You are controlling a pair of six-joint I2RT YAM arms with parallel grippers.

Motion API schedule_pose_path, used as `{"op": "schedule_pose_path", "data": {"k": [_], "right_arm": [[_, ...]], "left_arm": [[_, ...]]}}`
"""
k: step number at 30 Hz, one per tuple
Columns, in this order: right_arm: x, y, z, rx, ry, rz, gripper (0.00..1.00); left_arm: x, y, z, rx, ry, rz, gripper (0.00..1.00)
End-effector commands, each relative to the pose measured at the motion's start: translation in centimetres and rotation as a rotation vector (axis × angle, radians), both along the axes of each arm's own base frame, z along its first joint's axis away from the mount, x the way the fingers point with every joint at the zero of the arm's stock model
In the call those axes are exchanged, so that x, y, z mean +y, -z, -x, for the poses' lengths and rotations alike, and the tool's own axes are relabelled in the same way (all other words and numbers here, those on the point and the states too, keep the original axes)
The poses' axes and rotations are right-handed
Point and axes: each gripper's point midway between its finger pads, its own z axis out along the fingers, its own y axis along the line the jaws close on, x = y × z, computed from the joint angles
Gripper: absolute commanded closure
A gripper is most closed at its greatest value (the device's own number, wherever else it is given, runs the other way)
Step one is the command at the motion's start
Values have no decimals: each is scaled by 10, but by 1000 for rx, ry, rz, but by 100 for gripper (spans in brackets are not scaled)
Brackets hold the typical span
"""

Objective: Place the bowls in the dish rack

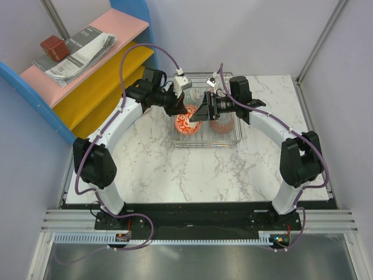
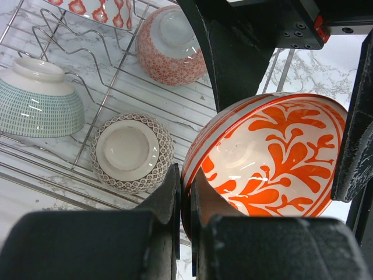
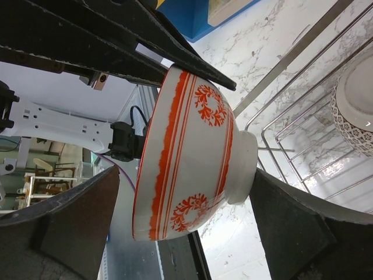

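- We see the left gripper (image 2: 186,186) nearly closed, pinching the rim of the red-orange floral round ceramic bowl (image 2: 274,157).
- This bowl hangs tipped on edge above the rectangular silver wire-mesh dish rack (image 1: 201,140).
- We see the right gripper (image 3: 185,170) spread wide, straddling the bowl from rim to foot, with a gap showing at the rim.

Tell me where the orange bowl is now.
Top view: the orange bowl is held on edge over the left half of the wire rack, its rim pinched by the left gripper, the open right gripper straddling it.
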Motion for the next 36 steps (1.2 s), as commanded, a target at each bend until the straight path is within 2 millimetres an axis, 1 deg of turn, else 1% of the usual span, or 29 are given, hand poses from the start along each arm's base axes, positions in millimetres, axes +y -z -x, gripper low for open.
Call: {"op": "schedule_pose_path", "data": {"k": [1,10,13,18,23,26,27,28,36], "right_arm": [[4,-4,4,-16,-51,-37,3],[6,-4,8,6,-83,-59,3],[7,-7,10,13,-95,-74,3],[8,-16,10,24,-102,-121,3],[9,-23,12,67,-107,-187,7],[8,-28,12,80,-101,-227,11],[8,-30,11,54,-104,-243,12],[8,-33,11,76,-101,-251,14],[8,-33,9,65,-94,-264,19]], "left_arm": [[3,-38,-15,-156,-13,43,98],[6,-40,-18,-194,-40,49,98],[6,-40,-18,-197,-40,50,98],[6,-36,-17,-190,-43,55,98],[7,-31,-17,-191,-51,57,98],[7,-30,-16,-191,-49,58,98],[7,-29,-17,-189,-51,57,98],[6,-30,-16,-191,-47,60,98],[6,-26,-14,-177,-41,63,98]]}}
